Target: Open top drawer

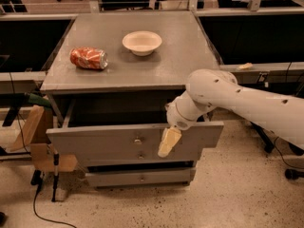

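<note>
The top drawer (104, 144) is pulled out from the grey cabinet, its wide flat grey front tilted slightly, with a small round metal knob (137, 140) at its centre. The dark inside of the drawer box shows behind the front. My gripper (168, 142) hangs in front of the drawer front, just right of the knob, pointing down and apart from the knob. The white arm reaches in from the right.
A crushed red can (89, 58) and a white bowl (142, 42) sit on the cabinet top (180, 61). Two shorter drawer fronts (140, 177) lie below. A wooden stand (40, 141) stands at the cabinet's left. Cables lie on the floor.
</note>
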Robot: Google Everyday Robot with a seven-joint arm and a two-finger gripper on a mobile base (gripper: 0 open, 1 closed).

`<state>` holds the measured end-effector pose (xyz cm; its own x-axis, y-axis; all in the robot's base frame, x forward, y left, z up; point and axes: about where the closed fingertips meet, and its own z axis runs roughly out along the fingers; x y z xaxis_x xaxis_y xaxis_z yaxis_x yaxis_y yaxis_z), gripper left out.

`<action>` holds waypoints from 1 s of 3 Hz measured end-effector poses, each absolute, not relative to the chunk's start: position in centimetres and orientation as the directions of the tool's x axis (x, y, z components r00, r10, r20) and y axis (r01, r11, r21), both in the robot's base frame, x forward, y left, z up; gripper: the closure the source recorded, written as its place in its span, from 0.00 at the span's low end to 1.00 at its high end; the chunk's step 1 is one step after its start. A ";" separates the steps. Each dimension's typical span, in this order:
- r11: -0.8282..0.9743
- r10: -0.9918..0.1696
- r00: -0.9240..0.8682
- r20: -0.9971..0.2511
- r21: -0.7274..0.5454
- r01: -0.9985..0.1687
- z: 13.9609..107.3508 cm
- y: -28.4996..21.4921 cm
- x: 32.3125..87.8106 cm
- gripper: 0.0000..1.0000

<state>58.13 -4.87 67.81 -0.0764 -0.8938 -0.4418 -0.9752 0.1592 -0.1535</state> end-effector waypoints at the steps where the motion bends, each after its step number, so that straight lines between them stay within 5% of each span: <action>1: 0.150 -0.907 -0.080 -0.414 -0.139 -0.979 67.0 -4.4 58.1 0.00; 3: 0.203 -0.911 -0.148 -0.384 -0.104 -0.974 66.1 -6.3 56.0 0.09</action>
<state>56.04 -6.29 66.11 -0.1483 -0.9112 -0.3845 -0.9737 0.2025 -0.1044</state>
